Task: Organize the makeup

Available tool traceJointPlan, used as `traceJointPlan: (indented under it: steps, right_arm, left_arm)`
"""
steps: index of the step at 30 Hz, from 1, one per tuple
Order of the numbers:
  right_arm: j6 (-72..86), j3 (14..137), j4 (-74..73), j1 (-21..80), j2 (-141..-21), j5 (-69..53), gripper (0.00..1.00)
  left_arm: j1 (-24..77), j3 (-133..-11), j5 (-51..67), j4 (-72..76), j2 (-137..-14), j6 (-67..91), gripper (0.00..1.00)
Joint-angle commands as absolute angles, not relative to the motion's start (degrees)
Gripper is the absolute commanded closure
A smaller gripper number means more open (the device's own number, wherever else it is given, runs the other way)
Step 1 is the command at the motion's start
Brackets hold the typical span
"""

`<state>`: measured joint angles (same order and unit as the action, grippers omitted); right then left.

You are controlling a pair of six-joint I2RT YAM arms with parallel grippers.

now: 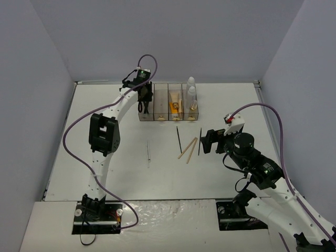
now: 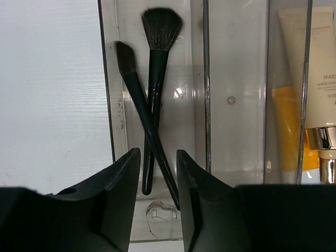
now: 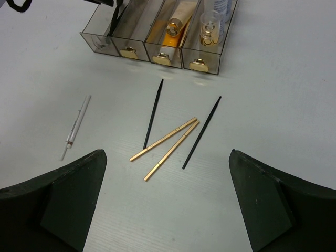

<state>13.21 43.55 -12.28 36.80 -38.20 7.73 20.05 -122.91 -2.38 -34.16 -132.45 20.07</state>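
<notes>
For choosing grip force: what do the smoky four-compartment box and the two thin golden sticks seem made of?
Smoky four-compartment box: probably glossy clear plastic; contents show through its walls. Two thin golden sticks: perhaps metal or metallised plastic; satin sheen.

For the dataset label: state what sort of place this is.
Likely a robot lab test cell: a white table, plain grey walls boxing it in, two robot arms bolted at its near edge.
</notes>
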Motion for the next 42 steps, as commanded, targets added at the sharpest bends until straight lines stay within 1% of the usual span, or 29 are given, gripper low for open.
traceJointPlan:
  steps: [1, 5, 9, 12, 14, 15, 17, 20, 22, 29, 38, 42]
  right_arm:
    - [13.0, 43.9, -9.4, 37.2, -38.4, 9.3, 0.00]
    - [13.0, 43.9, -9.5, 37.1, -38.3, 9.6, 0.00]
    - [13.2, 43.8, -9.5, 37.2, -37.8, 10.1, 0.00]
    - [13.2, 43.8, -9.5, 37.2, -37.0, 10.9, 0.00]
    - [13.4, 43.8, -9.5, 37.2, -36.4, 11.3, 0.00]
    - [13.4, 43.7, -9.5, 37.3, -35.9, 11.6, 0.00]
    - [13.6, 43.6, -9.5, 37.3, -35.2, 11.9, 0.00]
    - [13.6, 43.6, -9.5, 37.3, -34.3, 12.1, 0.00]
    - [13.6, 43.6, -9.5, 37.3, -33.8, 12.3, 0.00]
    - [13.7, 43.5, -9.4, 37.4, -32.6, 12.2, 0.00]
    - [13.8, 43.4, -9.4, 38.0, -31.8, 12.4, 0.00]
    - [13.8, 43.3, -9.4, 38.1, -32.0, 12.5, 0.00]
  left_arm:
    - [19.9, -123.7, -2.5, -31.7, -124.7, 21.0, 0.60]
    - [21.2, -120.4, -3.2, -30.0, -119.7, 22.1, 0.57]
    - [25.9, -113.5, -6.5, -29.1, -112.4, 25.6, 0.54]
    - [30.2, -105.7, -10.0, -27.2, -107.7, 28.7, 0.46]
    - [34.4, -100.0, -11.9, -24.5, -103.4, 32.5, 0.37]
    - [36.7, -96.3, -12.8, -22.4, -101.4, 34.5, 0.32]
    - [38.9, -91.5, -14.3, -19.6, -99.9, 37.4, 0.23]
    - [44.4, -88.3, -16.7, -18.4, -99.0, 40.0, 0.16]
    - [46.7, -87.5, -18.5, -18.0, -99.8, 41.3, 0.15]
    - [50.5, -88.8, -20.7, -18.9, -107.2, 45.3, 0.16]
    - [51.5, -92.6, -21.7, -21.1, -116.4, 46.2, 0.34]
    - [51.5, -94.0, -22.4, -22.2, -119.3, 46.1, 0.40]
